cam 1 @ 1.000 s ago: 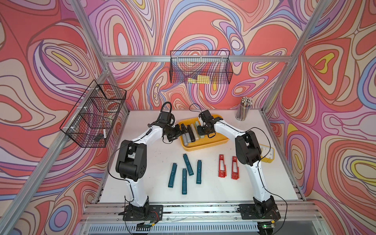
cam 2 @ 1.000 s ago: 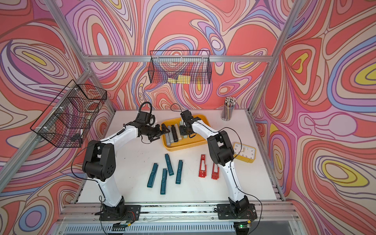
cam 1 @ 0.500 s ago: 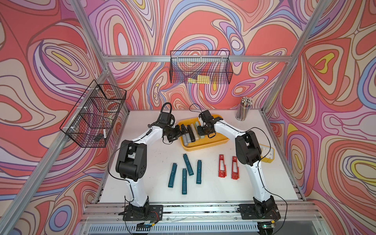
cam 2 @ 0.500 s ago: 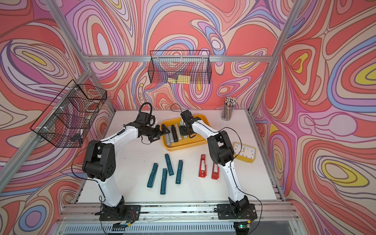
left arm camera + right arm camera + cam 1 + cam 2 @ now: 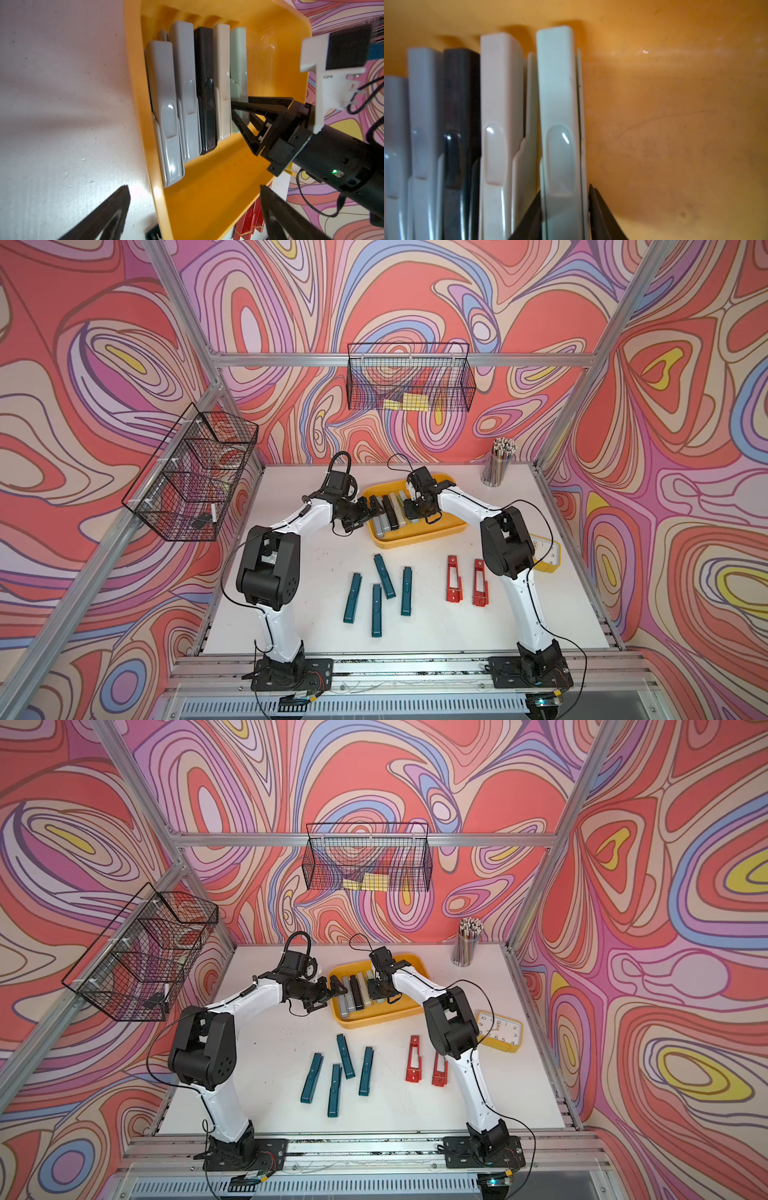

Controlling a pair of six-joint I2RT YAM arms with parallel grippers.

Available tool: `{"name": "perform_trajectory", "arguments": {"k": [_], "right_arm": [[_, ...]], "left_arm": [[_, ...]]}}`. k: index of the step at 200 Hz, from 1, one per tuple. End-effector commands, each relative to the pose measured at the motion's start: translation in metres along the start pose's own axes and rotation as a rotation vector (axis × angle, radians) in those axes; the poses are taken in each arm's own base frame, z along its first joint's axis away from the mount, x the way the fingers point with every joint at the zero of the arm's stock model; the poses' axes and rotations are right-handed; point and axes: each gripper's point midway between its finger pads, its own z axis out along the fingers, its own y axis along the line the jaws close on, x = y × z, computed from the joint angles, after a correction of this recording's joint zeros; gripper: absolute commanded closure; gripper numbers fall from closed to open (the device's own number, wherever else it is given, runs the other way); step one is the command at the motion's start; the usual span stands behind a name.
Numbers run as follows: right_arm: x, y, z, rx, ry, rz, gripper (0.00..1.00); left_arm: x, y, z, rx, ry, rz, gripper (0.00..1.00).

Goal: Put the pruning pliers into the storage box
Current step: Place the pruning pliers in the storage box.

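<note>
The yellow storage box holds five pruning pliers side by side on edge: two grey, a black, a beige and a mint one. My right gripper straddles the mint one, open, with a thin gap at one finger. My left gripper stands wide open over the box's left rim, holding nothing. Several teal pliers and two red ones lie on the table in front of the box.
A yellow alarm clock lies at the right behind my right arm. A cup of pencils stands at the back right. Black wire baskets hang on the back wall and the left wall.
My right gripper's jaws have widened a little around the mint pliers. Both arms otherwise stay where they were.
</note>
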Motion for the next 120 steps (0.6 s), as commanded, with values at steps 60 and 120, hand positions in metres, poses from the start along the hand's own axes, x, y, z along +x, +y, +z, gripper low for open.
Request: {"name": "perform_trajectory", "arguments": {"k": [60, 120], "right_arm": [[0.003, 0.0, -0.02, -0.013, -0.01, 0.012, 0.51], [-0.013, 0.006, -0.05, -0.026, -0.082, -0.004, 0.47]], "left_arm": [[0.002, -0.001, -0.008, 0.019, -0.012, -0.009, 0.01], [0.003, -0.002, -0.008, 0.026, -0.011, -0.015, 0.01]]}}
